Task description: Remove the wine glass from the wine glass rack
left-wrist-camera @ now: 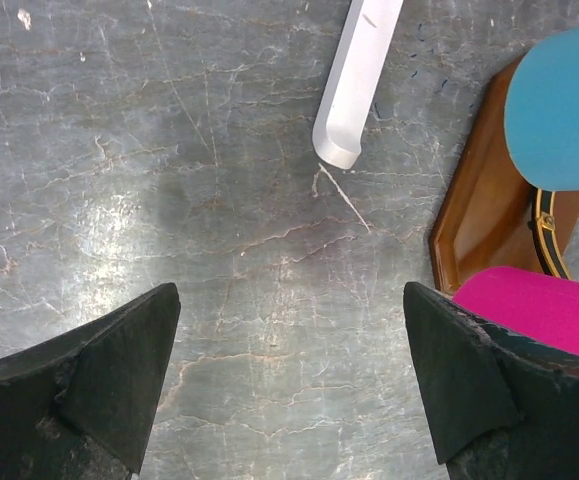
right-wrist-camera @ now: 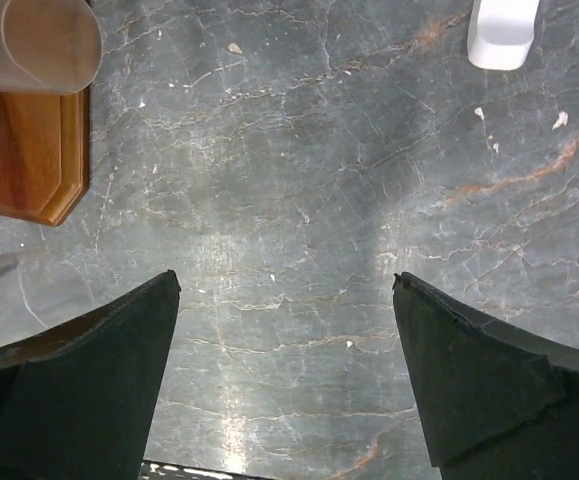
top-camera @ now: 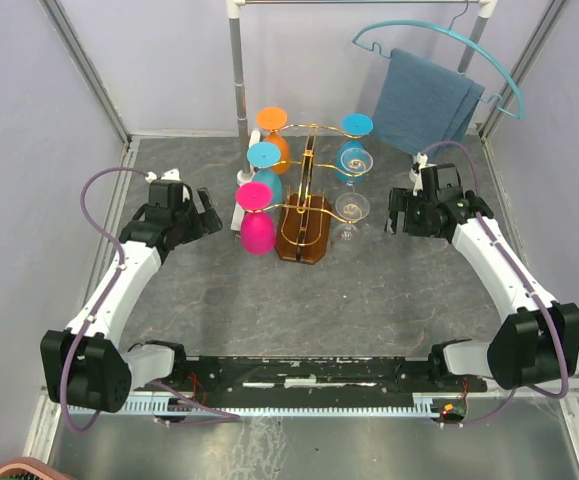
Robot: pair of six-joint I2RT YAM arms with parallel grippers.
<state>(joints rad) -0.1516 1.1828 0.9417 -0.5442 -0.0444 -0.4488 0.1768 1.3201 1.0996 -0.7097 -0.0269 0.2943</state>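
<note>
1. Holding left tool (top-camera: pixel 207 213) and right tool (top-camera: pixel 394 213) wide and empty, flanking the wine glass rack (top-camera: pixel 306 228) on the table (top-camera: pixel 369 290);
2. Probably best: closing gently on the hanging pink wine glass (top-camera: pixel 257 230), then sliding it outward along its wire arm;
3. Seeing all tiers only from above; catching the pink foot (left-wrist-camera: pixel 541 308) up close only from left wrist

Glasses (top-camera: pixel 258 232) x5+, rack (top-camera: pixel 305 236) x1, towel (top-camera: pixel 424 105) x1

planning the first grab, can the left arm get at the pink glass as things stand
Likely yes: the left tool is open and empty beside the pink glass hanging on the rack; only a low white foot lies between them.
</note>
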